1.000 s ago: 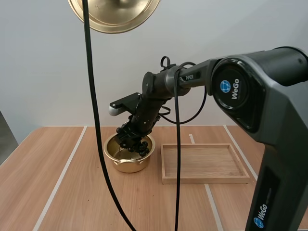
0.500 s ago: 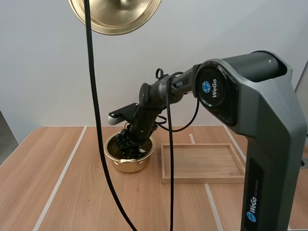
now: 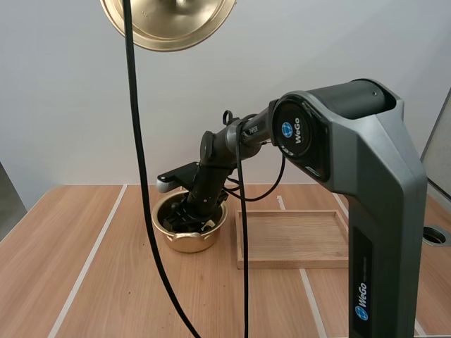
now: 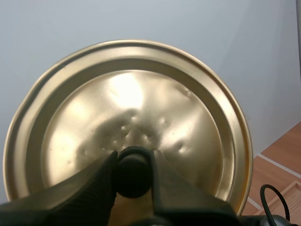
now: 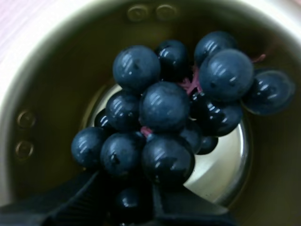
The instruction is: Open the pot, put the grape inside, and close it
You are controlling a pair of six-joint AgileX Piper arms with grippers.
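Dark-blue glossy grapes (image 5: pixel 162 117), pinched by right hand (image 5: pixel 131 195), sit inside brass pot (image 5: pixel 47 80); left hand (image 4: pixel 133 172) clamps lid (image 4: pixel 141 94).

WeGo on right arm (image 3: pixel 356 184) shoulder, likely WeGo again lower

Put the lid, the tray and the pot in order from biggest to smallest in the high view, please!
1. The lid and the tray look about alike. The lid hangs near the camera and is cut off by the edge, so I won't rank them.
2. The pot is clearly the smallest.
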